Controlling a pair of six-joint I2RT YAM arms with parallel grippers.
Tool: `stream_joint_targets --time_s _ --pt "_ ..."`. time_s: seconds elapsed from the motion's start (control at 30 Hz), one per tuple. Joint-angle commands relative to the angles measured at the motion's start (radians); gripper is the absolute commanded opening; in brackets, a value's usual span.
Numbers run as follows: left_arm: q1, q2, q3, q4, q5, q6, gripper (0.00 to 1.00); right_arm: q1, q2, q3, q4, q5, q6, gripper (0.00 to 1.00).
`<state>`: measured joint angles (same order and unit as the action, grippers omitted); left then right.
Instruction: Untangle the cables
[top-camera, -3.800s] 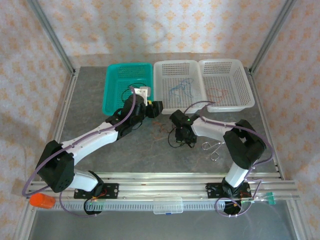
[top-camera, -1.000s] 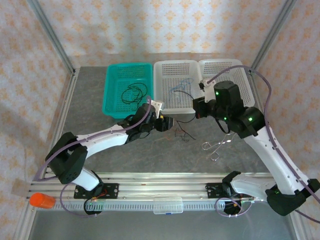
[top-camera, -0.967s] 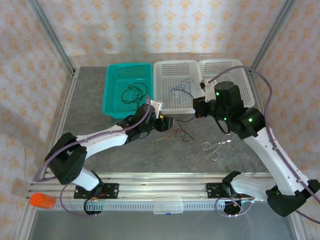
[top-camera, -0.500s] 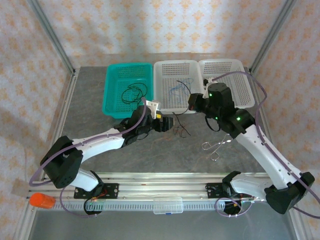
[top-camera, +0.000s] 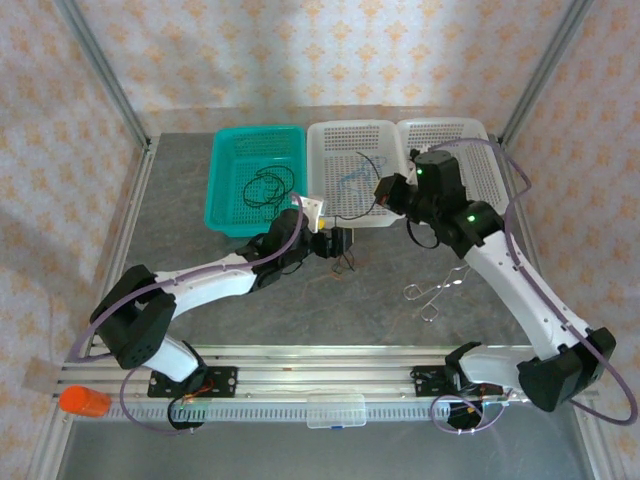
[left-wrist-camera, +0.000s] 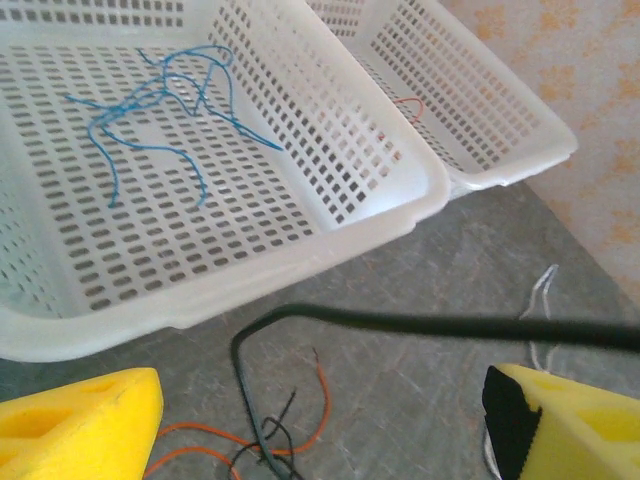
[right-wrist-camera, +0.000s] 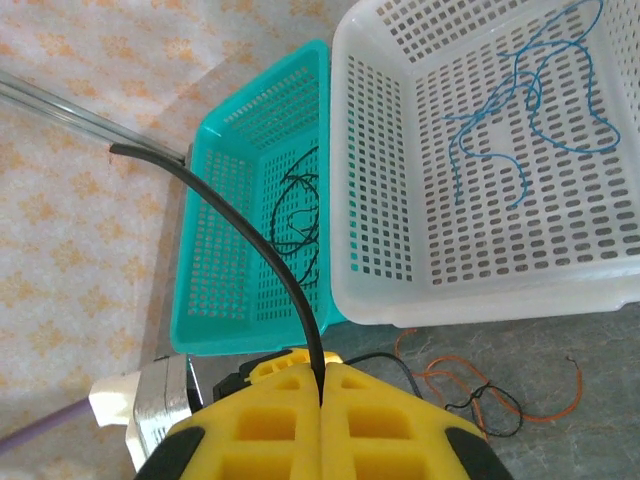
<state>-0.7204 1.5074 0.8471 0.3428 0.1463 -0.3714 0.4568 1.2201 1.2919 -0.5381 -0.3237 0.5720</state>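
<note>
Separating step: we see the right pincer (right-wrist-camera: 320, 375), clenched on the black cable (right-wrist-camera: 262, 245), holding it above the red-orange tangle (left-wrist-camera: 270, 445) on the desk (left-wrist-camera: 430, 400), just beneath the released left pincer (left-wrist-camera: 320, 410). Next, we judge, the left must pin that tangle.

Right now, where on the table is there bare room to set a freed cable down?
Bare table lies left of the green basket, and a wide strip runs between the left arm and the white cable. It is crowded in front of the middle white basket, where the cable tangle, left gripper and right gripper, holding a black cable, meet.
</note>
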Motion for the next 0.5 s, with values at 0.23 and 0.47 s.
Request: stream_joint_targets --time_s 0.23,0.47 --pt "-0.014 0.058 0.116 -0.016 -0.052 0.202 0.79 -0.071 0.036 0.050 -0.053 -0.174 0.023 0.00" --pt "-0.050 0.111 0.180 -0.047 -0.040 0.233 0.69 -0.076 0.037 0.037 -0.050 -0.167 0.021 0.00"
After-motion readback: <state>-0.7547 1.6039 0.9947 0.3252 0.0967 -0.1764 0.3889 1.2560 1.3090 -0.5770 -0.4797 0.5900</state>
